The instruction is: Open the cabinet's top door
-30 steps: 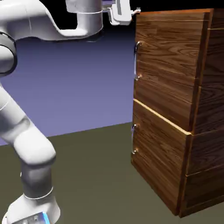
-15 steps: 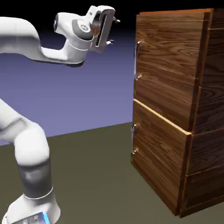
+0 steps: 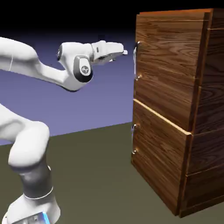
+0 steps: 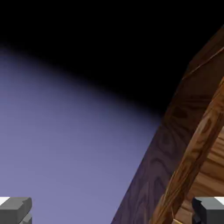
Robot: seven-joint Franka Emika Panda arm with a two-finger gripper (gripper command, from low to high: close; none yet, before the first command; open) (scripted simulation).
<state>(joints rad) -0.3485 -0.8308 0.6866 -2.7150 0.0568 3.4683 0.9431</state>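
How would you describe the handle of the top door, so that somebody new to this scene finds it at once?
Find the tall wooden cabinet at the exterior view's right. On its front's left edge, two silver handles sit one above the other. The top door's handle is the upper, longer bar, level with the open gripper; the lower handle is shorter.

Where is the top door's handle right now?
In the exterior view, the top door's handle is a vertical silver bar on the cabinet's upper front panel, just right of the open claw, which points toward it without touching.
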